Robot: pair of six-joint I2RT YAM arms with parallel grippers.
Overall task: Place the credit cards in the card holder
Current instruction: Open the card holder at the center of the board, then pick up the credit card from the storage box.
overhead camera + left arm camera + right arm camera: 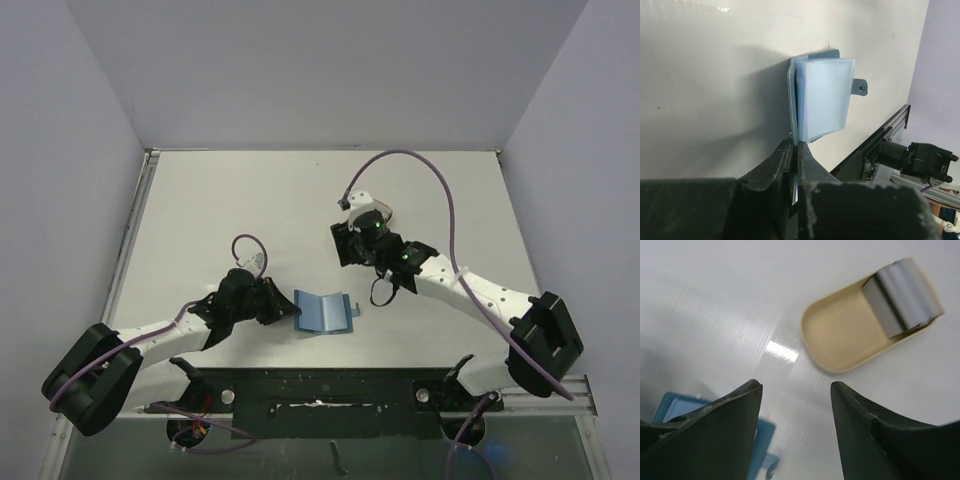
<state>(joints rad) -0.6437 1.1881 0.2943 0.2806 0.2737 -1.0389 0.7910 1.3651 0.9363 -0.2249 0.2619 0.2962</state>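
The blue card holder (325, 311) lies half open near the table's front, its closing tab (860, 86) pointing right. My left gripper (283, 308) is shut on the holder's left edge (794, 107); the jaws pinch the thin flap between them (796, 145). The holder's pale inner pockets (825, 97) bulge upward. The grey credit cards (902, 297) rest stacked at one end of a tan oval dish (840, 335). My right gripper (796, 387) is open and empty, hovering above the table between the dish and the holder (670, 407). In the top view it (345, 245) covers the dish.
The black mounting rail (320, 390) runs along the near edge, just beyond the holder's near side (890, 130). Purple cables (440, 190) loop over the right arm. Grey walls stand close around the table.
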